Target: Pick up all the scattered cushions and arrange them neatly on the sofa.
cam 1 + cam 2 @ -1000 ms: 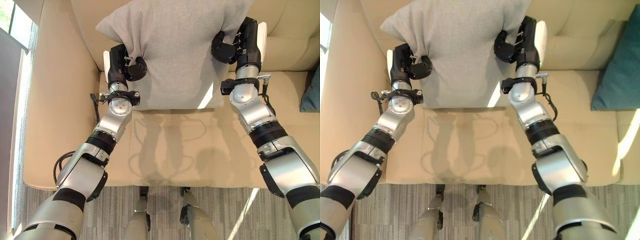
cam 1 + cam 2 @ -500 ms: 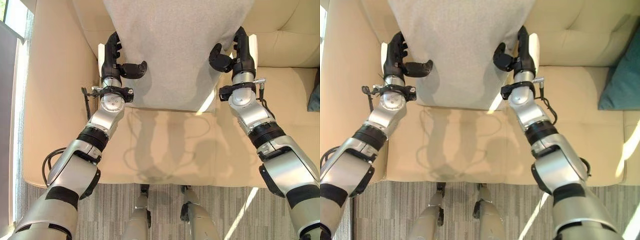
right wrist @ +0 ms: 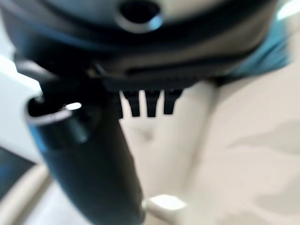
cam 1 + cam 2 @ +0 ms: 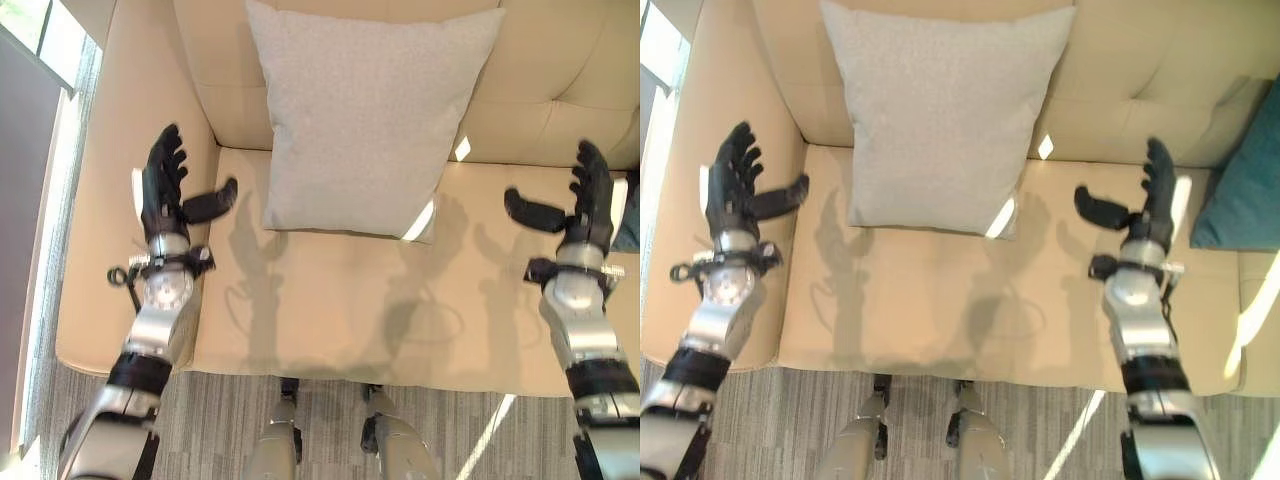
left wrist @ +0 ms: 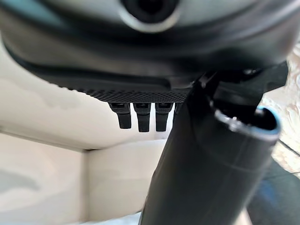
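A light grey cushion (image 4: 365, 115) leans upright against the backrest of the beige sofa (image 4: 330, 300), its lower edge on the seat. My left hand (image 4: 165, 190) hangs open over the sofa's left armrest, well to the left of the cushion. My right hand (image 4: 585, 200) is open above the seat on the right, apart from the cushion. Straight fingers (image 5: 138, 115) show in the left wrist view, and straight fingers (image 3: 147, 105) in the right wrist view. A teal cushion (image 4: 1250, 180) rests on the sofa at the far right.
Grey striped carpet (image 4: 450, 440) lies in front of the sofa. A window (image 4: 40, 30) stands at the far left. The seat in front of the grey cushion is bare, with shadows of my arms on it.
Both hands let go of the grey cushion, opened and drew apart and back. The cushion now stands alone against the backrest. The camera has shifted too.
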`<state>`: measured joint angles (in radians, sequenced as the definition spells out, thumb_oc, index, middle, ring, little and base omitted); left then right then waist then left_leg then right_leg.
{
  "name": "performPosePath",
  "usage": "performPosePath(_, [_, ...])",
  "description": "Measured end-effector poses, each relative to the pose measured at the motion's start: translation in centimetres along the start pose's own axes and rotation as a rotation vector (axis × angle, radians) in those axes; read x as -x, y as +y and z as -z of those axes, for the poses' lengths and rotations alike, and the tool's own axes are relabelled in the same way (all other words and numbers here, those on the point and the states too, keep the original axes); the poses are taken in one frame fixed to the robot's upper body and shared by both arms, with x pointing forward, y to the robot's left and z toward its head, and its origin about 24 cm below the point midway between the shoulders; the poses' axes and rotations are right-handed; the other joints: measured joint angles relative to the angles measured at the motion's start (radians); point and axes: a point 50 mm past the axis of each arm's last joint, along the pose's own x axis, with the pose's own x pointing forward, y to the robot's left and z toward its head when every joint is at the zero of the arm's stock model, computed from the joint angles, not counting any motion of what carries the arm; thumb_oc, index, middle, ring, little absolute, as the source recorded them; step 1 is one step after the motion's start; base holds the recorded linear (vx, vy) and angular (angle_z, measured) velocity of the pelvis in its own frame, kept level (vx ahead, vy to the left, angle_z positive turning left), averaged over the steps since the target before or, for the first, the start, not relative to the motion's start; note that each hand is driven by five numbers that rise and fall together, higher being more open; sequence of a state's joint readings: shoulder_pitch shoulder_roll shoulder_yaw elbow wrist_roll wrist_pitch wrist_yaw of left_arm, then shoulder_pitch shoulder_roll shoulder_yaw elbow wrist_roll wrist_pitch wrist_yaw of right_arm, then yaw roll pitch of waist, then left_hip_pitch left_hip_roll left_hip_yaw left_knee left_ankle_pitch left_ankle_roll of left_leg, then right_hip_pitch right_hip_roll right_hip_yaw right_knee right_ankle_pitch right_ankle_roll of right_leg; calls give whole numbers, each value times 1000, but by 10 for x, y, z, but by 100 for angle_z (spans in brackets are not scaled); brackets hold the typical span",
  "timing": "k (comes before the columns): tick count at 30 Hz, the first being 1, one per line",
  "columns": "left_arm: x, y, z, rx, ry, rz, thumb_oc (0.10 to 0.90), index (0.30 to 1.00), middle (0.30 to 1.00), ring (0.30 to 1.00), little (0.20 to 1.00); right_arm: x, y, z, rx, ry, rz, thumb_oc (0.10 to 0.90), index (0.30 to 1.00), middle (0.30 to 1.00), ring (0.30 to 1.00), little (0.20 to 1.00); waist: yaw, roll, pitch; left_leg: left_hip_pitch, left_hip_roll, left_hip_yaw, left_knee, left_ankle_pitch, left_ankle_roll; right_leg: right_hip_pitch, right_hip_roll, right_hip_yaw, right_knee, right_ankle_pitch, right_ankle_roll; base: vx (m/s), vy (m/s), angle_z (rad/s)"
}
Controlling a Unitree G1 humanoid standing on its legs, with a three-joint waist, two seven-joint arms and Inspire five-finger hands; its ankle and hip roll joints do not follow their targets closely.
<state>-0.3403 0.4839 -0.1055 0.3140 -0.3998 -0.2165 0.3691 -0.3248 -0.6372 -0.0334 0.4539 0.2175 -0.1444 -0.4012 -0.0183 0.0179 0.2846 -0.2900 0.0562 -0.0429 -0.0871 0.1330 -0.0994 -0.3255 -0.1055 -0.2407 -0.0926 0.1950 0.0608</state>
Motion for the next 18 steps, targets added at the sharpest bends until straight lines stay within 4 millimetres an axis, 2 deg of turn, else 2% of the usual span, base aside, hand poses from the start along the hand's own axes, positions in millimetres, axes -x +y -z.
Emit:
performPosePath(3, [42, 9, 48, -17, 198, 17, 800, 900, 900, 900, 900, 35, 11, 40, 26, 140, -96, 800, 900, 900, 900, 900, -5, -3, 0, 34, -2, 2, 0, 0, 0, 33, -3, 1, 0, -2, 2, 37, -36, 0])
performPosePath(4, [67, 18, 69, -43, 301, 23, 800, 900, 900, 900, 900, 53, 14, 59, 43, 210, -129, 800, 900, 900, 900, 900, -10, -5, 0, 55, -4, 2, -1, -3, 3, 57, -5, 1, 0, -13, 15, 24, -33, 8])
performPosePath(6, [89, 26, 89, -66, 407, 20, 800, 900, 900, 900, 900, 73, 14, 80, 65, 304, -154, 800, 900, 900, 900, 900, -20, -6, -1, 93, -4, 2, -1, -8, 9, 100, -5, 3, -1, -30, 24, 9, -24, 13])
performPosePath(9, [111, 40, 104, -101, 488, 12, 800, 900, 900, 900, 900, 89, 11, 95, 93, 361, -182, 800, 900, 900, 900, 900, -20, -10, -16, 109, 1, 8, -2, -38, 19, 117, -2, 6, -1, -50, 23, -4, -6, 1])
performPosePath(11, [133, 56, 121, -143, 597, 1, 800, 900, 900, 900, 900, 100, 15, 106, 79, 420, -192, 800, 900, 900, 900, 900, -19, -26, -58, 131, 6, 24, -6, -44, 26, 132, -1, 23, -2, -52, 19, -29, -5, -17])
performPosePath(15, [200, 85, 167, -292, 933, 4, 800, 900, 900, 900, 900, 137, 13, 146, 138, 613, -259, 800, 900, 900, 900, 900, -20, -30, -160, 212, 6, 55, -7, -61, 40, 194, -2, 49, -9, -53, 22, -41, -14, -23])
performPosePath(17, [224, 92, 175, -328, 1030, 14, 800, 900, 900, 900, 900, 155, 8, 159, 172, 683, -288, 800, 900, 900, 900, 900, -19, -30, -194, 231, 6, 62, -7, -67, 44, 211, -1, 53, -9, -57, 24, -31, -25, -11])
performPosePath(18, [246, 96, 182, -358, 1123, 23, 800, 900, 900, 900, 900, 173, 2, 171, 207, 757, -316, 800, 900, 900, 900, 900, -21, -26, -209, 256, 6, 64, -7, -70, 53, 235, -1, 54, -9, -61, 27, -40, -61, -4])
